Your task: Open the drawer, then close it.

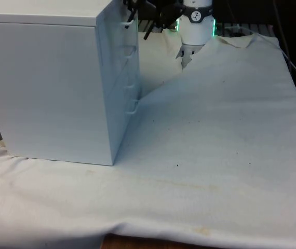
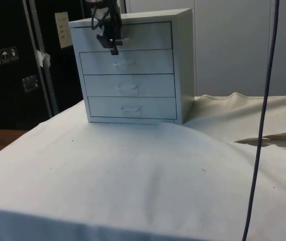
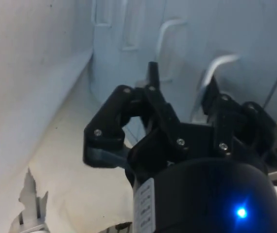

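Note:
A white chest of drawers (image 1: 49, 88) stands on the cloth at the front view's left, its four drawer fronts turned to the side camera. The top drawer (image 2: 148, 35) sits flush with the others, and all of them look closed. My black gripper (image 2: 113, 44) hangs right at the top drawer's front, at its curved white handle (image 3: 218, 62). In the wrist view the gripper (image 3: 181, 76) is open, with one finger (image 3: 152, 73) to one side of the handle and the other close against it. In the front view the gripper (image 1: 132, 15) is by the chest's top corner.
The three lower drawers (image 2: 128, 85) each carry a small handle. The white cloth (image 1: 215, 135) lies in folds and ridges across the table, with a raised crease near the robot's base. A dark cable (image 2: 261, 125) hangs down at the side view's right.

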`<state>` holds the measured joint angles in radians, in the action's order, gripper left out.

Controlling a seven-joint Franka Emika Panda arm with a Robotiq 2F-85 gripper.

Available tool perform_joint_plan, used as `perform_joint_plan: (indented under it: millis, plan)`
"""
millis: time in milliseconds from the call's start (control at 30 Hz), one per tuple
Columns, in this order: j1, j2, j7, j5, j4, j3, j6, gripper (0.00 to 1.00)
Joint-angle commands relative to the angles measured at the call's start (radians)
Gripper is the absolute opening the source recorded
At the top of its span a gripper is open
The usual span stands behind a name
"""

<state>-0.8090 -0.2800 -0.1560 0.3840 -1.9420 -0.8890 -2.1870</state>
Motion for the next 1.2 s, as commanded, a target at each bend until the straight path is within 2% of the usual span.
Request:
perform_joint_plan:
  millis: [0, 33, 67, 167, 267, 333, 367, 400, 600, 633, 667, 833, 867, 900, 1167]
  plan:
    - [-0.003, 0.001, -0.009, 0.009, -0.004, -0.001, -0.014, 0.38]
    - [0.0, 0.0, -0.002, 0.005, 0.001, -0.001, 0.0, 0.34]
    - [-0.003, 0.001, -0.01, 0.011, -0.005, -0.002, -0.014, 0.34]
    - [-0.004, 0.002, -0.015, 0.018, -0.006, -0.002, -0.015, 0.2]
    - [-0.01, -0.001, -0.027, 0.032, 0.001, 0.0, 0.0, 0.0]
    - [-0.015, -0.001, -0.041, 0.049, 0.005, 0.002, 0.013, 0.0]
    - [-0.007, 0.003, -0.035, 0.052, 0.005, 0.002, 0.013, 0.0]
    - [-0.016, -0.001, -0.047, 0.058, 0.007, 0.005, 0.018, 0.0]
    - [-0.025, -0.003, -0.084, 0.104, 0.018, 0.019, 0.05, 0.0]
    - [-0.018, 0.001, -0.078, 0.094, 0.01, 0.02, 0.037, 0.0]
    - [-0.026, -0.003, -0.088, 0.109, 0.02, 0.021, 0.055, 0.0]
    - [-0.031, -0.011, -0.113, 0.136, 0.033, 0.037, 0.084, 0.0]
    - [-0.023, -0.007, -0.106, 0.126, 0.027, 0.039, 0.073, 0.0]
    - [-0.032, -0.013, -0.118, 0.14, 0.036, 0.041, 0.09, 0.0]
    - [-0.037, -0.031, -0.154, 0.168, 0.06, 0.073, 0.137, 0.0]
